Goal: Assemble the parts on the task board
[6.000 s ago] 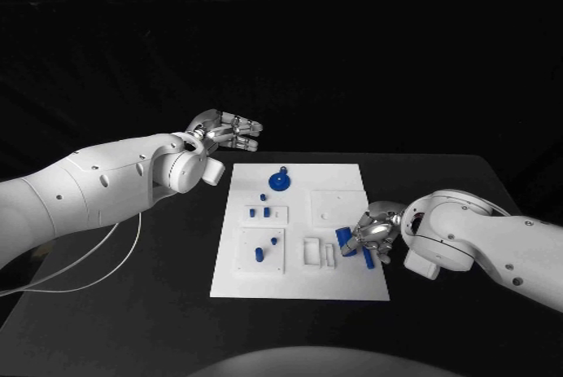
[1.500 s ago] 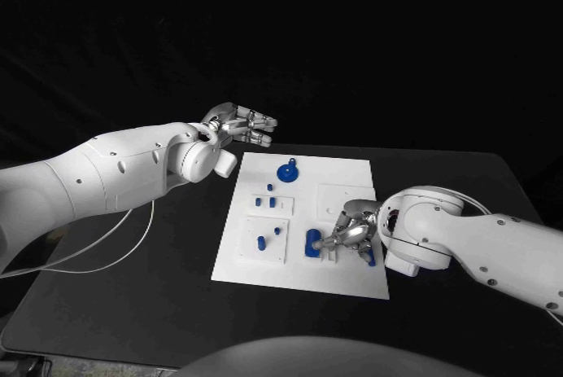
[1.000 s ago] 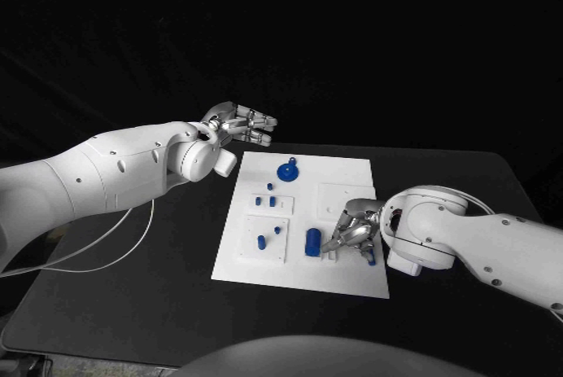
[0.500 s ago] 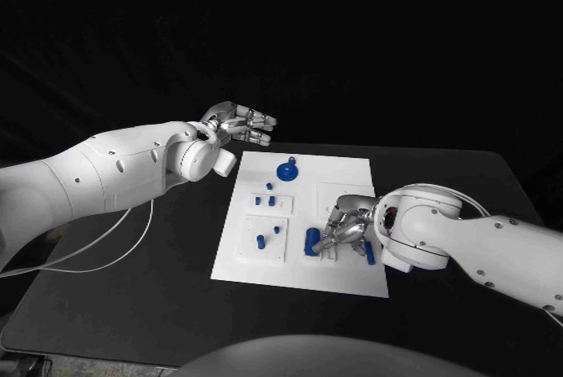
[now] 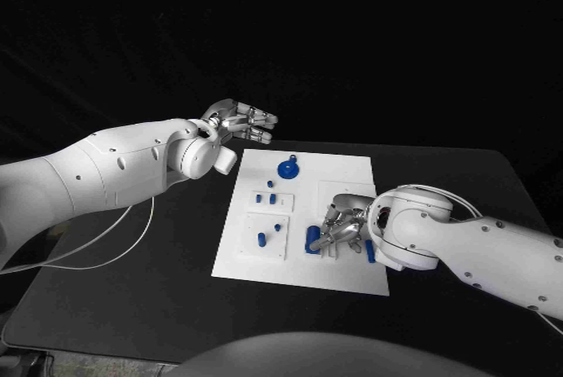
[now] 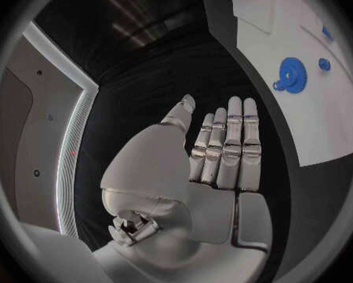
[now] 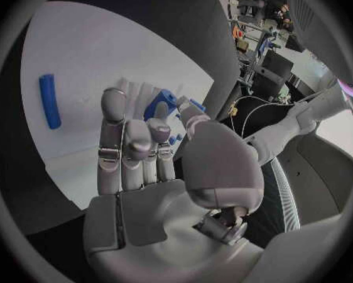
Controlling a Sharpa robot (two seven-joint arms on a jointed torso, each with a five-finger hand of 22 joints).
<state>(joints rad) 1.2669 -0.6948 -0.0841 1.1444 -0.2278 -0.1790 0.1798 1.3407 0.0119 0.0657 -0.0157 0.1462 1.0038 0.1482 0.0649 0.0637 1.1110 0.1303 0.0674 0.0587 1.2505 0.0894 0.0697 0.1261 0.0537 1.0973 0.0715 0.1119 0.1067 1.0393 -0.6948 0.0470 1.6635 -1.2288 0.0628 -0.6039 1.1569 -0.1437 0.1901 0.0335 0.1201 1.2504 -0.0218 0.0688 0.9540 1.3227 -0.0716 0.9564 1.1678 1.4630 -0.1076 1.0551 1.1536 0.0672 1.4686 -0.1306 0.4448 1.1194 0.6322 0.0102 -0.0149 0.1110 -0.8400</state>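
Note:
The white task board (image 5: 299, 267) lies mid-table. My right hand (image 5: 340, 228) is low over its right half. Thumb and fingertips (image 7: 160, 111) pinch a blue block (image 5: 313, 239) standing in a slot; the same blue block (image 7: 162, 99) appears past them in the right wrist view. A blue bar (image 5: 369, 252) lies flat just right of the hand, and the bar (image 7: 49, 100) is also in the wrist view. A blue gear (image 5: 287, 170) sits at the board's far end. My left hand (image 5: 242, 120) hovers open beyond the board's far left corner, holding nothing.
Two small blue pegs (image 5: 266, 199) stand in the left column, with two more blue pieces (image 5: 268, 233) on the plate nearer me. The left wrist view shows the gear (image 6: 293, 75) and a small blue stud (image 6: 324, 63) on the board (image 6: 318, 132). Black table surrounds the board.
My right hand has carried the blue block left. The block has moved into its slot. The left arm has not moved.

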